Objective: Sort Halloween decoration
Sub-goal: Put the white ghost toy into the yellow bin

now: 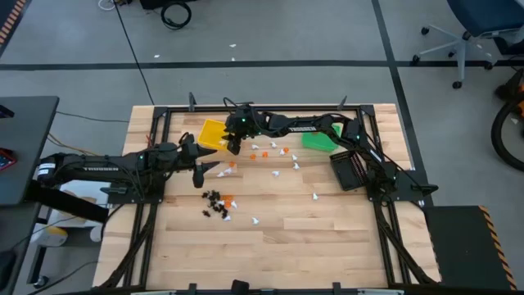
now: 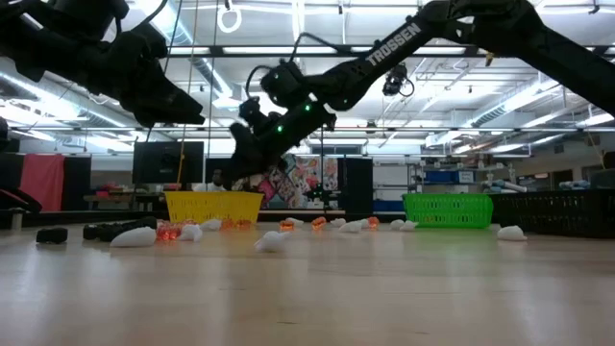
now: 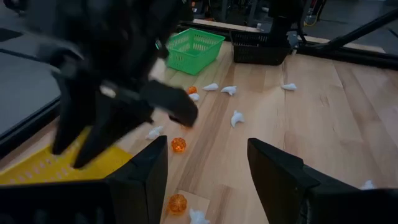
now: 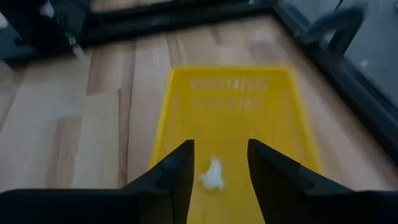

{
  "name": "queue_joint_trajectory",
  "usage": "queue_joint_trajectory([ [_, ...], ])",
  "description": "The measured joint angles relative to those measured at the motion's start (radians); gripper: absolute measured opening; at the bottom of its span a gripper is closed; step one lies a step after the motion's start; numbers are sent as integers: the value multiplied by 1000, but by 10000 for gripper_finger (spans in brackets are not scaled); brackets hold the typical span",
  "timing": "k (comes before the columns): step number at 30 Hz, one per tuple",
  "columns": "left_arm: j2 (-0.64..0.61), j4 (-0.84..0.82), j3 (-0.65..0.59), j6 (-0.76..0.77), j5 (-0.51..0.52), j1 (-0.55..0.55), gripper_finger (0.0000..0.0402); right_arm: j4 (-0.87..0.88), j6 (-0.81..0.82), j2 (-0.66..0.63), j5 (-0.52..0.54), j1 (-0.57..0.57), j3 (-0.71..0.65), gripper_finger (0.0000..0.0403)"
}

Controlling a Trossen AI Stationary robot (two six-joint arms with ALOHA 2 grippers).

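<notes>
Right tool (image 4: pixel 217 165) is held over the yellow bin (image 4: pixel 249 112), jaws parted, nothing gripped; a white trinket (image 4: pixel 212 174) is seen between them, already let go into the bin. Left tool (image 3: pixel 208 177) is kept partly open and empty above the counter (image 3: pixel 336 124). Tiny white, orange and black trinkets (image 1: pixel 274 152) are scattered mid-counter.

- The right gripper (image 4: pixel 217 171) hangs over the yellow bin (image 4: pixel 233 106), its two dark fingers (image 4: pixel 174 177) parted.
- A small white trinket (image 4: pixel 213 175) shows between the fingers, on the bin's floor.
- The bin sits on the wooden table (image 4: pixel 81 134).
</notes>
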State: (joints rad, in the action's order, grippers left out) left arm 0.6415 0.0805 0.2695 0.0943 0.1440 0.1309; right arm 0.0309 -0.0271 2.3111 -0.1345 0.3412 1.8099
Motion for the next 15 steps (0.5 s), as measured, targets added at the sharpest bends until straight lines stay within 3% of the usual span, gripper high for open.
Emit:
queue_joint_trajectory([
  [7,0,255,-148,-22,-1,-17,196,113,-63,-128,46,-14,0,153],
  [12,-1,275,-172,-20,-1,-3,196,246,-112,-186,130,-76,-12,153],
  [15,-1,271,-172,-20,-1,1,196,252,-113,-232,174,-112,-97,153],
])
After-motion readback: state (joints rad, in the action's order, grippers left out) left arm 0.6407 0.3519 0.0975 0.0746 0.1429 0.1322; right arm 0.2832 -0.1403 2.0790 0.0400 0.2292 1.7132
